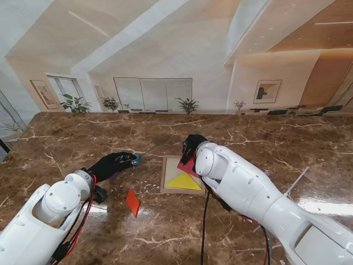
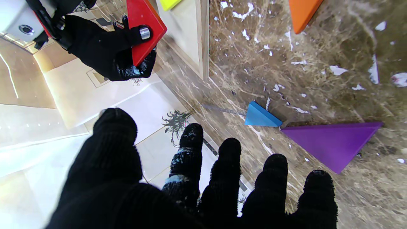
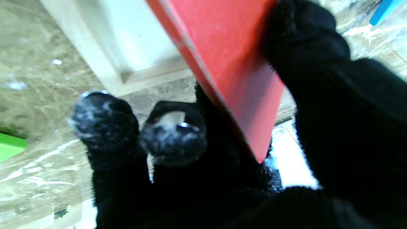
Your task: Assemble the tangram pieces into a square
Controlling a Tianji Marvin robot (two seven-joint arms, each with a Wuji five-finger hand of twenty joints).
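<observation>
A shallow wooden tray (image 1: 165,178) lies mid-table with a yellow triangle (image 1: 184,181) inside it. My right hand (image 1: 192,148) hovers over the tray's far right corner, shut on a red triangle (image 1: 187,165), which fills the right wrist view (image 3: 229,60) between thumb and fingers. My left hand (image 1: 113,164) is open, fingers spread above the table left of the tray. Just beyond its fingertips lie a small blue triangle (image 2: 261,116) and a purple triangle (image 2: 334,143). An orange piece (image 1: 132,202) lies nearer to me, left of the tray.
A green piece (image 3: 11,146) shows at the edge of the right wrist view. The table is brown marble with white flecks. Cables hang along both arms.
</observation>
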